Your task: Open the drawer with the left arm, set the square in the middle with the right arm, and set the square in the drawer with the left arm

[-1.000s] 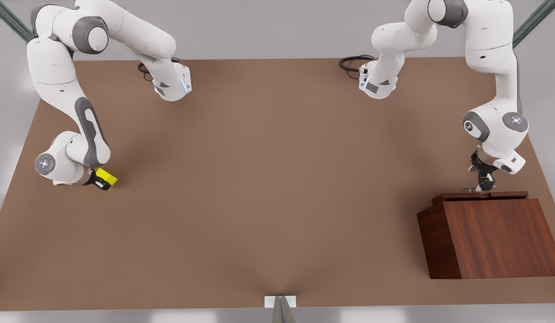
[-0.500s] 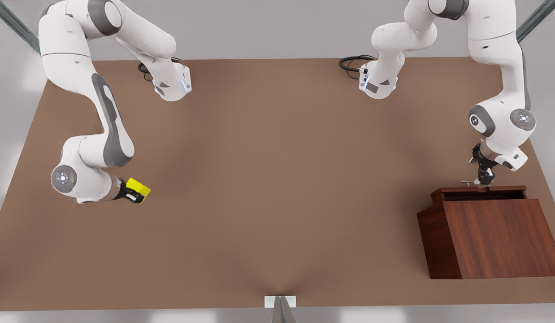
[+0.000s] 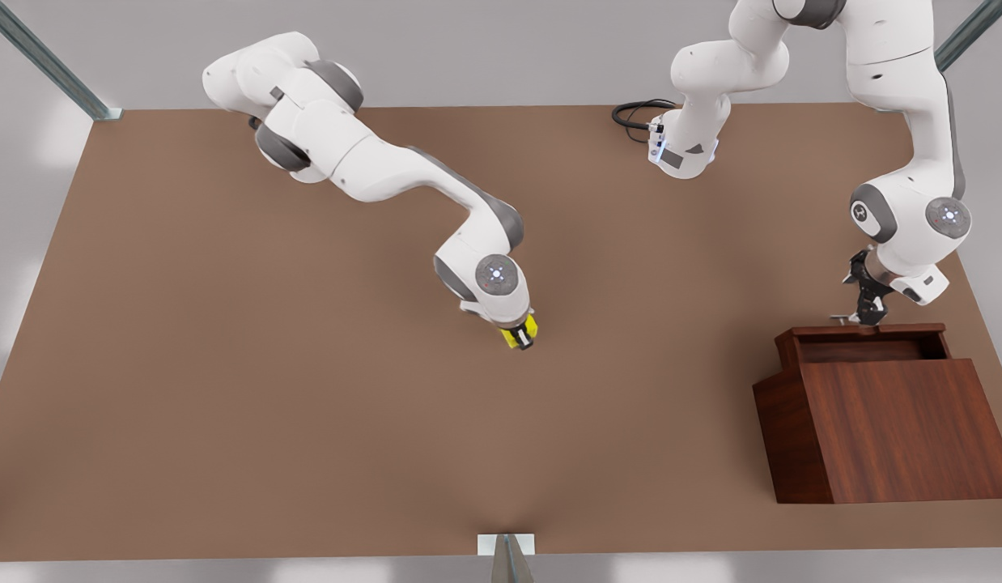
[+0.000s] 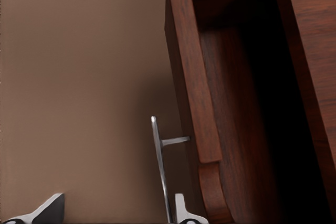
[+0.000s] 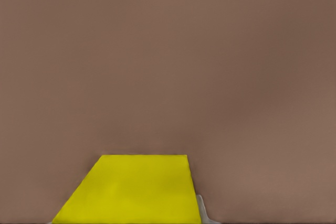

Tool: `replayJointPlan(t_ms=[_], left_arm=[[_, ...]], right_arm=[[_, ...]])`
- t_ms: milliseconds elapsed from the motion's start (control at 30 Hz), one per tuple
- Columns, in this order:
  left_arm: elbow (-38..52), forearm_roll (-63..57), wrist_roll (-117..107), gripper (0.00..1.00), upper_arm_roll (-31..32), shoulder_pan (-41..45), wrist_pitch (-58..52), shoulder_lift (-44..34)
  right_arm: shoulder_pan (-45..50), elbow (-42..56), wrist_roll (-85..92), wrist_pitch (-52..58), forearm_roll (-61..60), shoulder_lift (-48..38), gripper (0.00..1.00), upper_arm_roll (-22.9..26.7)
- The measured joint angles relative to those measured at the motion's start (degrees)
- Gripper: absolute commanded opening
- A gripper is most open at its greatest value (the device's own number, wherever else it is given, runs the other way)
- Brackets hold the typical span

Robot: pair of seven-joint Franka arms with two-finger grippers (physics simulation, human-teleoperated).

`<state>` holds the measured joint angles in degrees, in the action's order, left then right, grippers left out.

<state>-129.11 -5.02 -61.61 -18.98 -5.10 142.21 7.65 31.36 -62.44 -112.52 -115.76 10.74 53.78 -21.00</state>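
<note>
The square (image 3: 524, 332) is a small yellow cube, and my right gripper (image 3: 523, 339) is shut on it low over the middle (image 3: 501, 389) of the brown table. In the right wrist view the square (image 5: 131, 190) sits between the fingers, close to the tabletop. The drawer (image 3: 792, 344) of dark wood stands pulled out of the cabinet (image 3: 897, 429) at the front view's right, its inside bare. My left gripper (image 3: 867, 314) is at the silver handle (image 3: 842, 317). In the left wrist view this gripper (image 4: 115, 213) is open, with the handle (image 4: 159, 166) close to one finger (image 4: 184, 211), beside the drawer (image 4: 191, 77).
Both arm bases stand at the table's far edge, with black cables (image 3: 634, 113) beside one. A small white bracket (image 3: 506, 544) sits at the near edge. Metal frame struts (image 3: 48, 61) cross the far corners.
My right arm swung the square from the front view's left side to the table's middle. The drawer slid further out as my left gripper drew back with the handle.
</note>
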Motion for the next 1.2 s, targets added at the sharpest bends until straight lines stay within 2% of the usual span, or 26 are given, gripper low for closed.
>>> replayJointPlan(t_ms=[133,300,333,367,400,633,733,767,833,867,900,1000,1033,1100,1133,1167,1200], left_arm=[[0.0,-0.1,0.0,1.0,0.0,0.0,-1.6,-0.3],[0.0,-1.4,-0.1,1.0,-1.1,-0.1,-2.6,-1.1],[0.0,-1.5,-0.1,1.0,-1.1,-0.1,-2.7,-1.1],[-0.1,-1.6,-0.1,1.0,-1.1,0.0,-2.8,-1.1],[-0.1,-1.7,-0.1,1.0,-1.1,0.0,-3.1,-1.0],[-0.2,-1.9,-0.2,1.0,-1.1,0.0,-6.7,-2.4],[-0.2,-1.9,-0.4,1.0,-1.1,-0.1,-6.7,-2.3],[-0.2,-1.9,-0.4,1.0,-1.1,0.0,-6.7,-2.3],[-0.2,-2.0,-0.4,1.0,-1.1,0.0,-6.7,-2.1],[-0.3,-2.0,-0.4,1.0,-1.1,0.0,-6.7,-2.2],[-0.4,-2.0,-0.2,1.0,-1.1,0.0,-6.8,-2.2],[-0.4,-2.0,-0.2,1.0,-1.1,-0.1,-8.4,-2.7],[-0.4,-2.0,-0.2,1.0,-1.1,0.0,-9.1,-2.9],[-0.4,-2.0,-0.2,1.0,-1.1,0.0,-10.4,-3.5],[-0.4,-2.0,-0.2,1.0,-1.1,0.0,-10.5,-3.5],[-0.4,-2.0,-0.3,1.0,-1.1,-0.1,-10.4,-3.4],[-0.4,-2.0,-0.3,1.0,-1.1,0.0,-10.5,-3.5]], right_arm=[[4.9,0.2,-7.7,-5.6,0.5,3.1,0.7,2.1],[6.6,-0.6,-6.9,-7.5,3.6,4.8,0.72,3.4],[6.6,-1.3,-3.9,-7.4,3.6,4.9,0.78,3.4],[6.5,-1.5,-2.0,-7.0,3.4,4.8,0.94,3.4],[6.7,-1.5,-2.0,-6.9,3.3,4.8,1.0,3.4],[4.3,-1.4,1.1,-6.2,3.2,1.8,1.0,3.0],[1.4,-1.5,21.2,5.0,3.2,-4.5,1.0,2.6],[-3.9,-1.9,34.1,12.1,1.2,-9.4,1.0,1.6],[-19.9,-2.4,71.3,26.7,-6.3,-17.0,1.0,1.0],[-28.4,-2.4,90.4,31.2,-6.7,-20.7,1.0,1.1],[-33.0,-2.2,102.7,37.7,-6.4,-22.2,1.0,1.2],[-29.6,-2.4,104.2,35.8,-4.8,-22.7,1.0,-0.2],[-25.2,-1.5,103.6,34.7,-2.5,-22.7,1.0,-0.1],[-24.1,-1.5,104.2,28.8,4.4,-21.7,1.0,-0.1],[-24.2,2.8,104.0,28.2,5.7,-22.0,1.0,1.9],[-25.5,2.9,101.8,30.4,6.1,-26.2,1.0,3.4],[-31.2,-2.4,100.5,30.2,1.8,-33.4,1.0,3.0]])
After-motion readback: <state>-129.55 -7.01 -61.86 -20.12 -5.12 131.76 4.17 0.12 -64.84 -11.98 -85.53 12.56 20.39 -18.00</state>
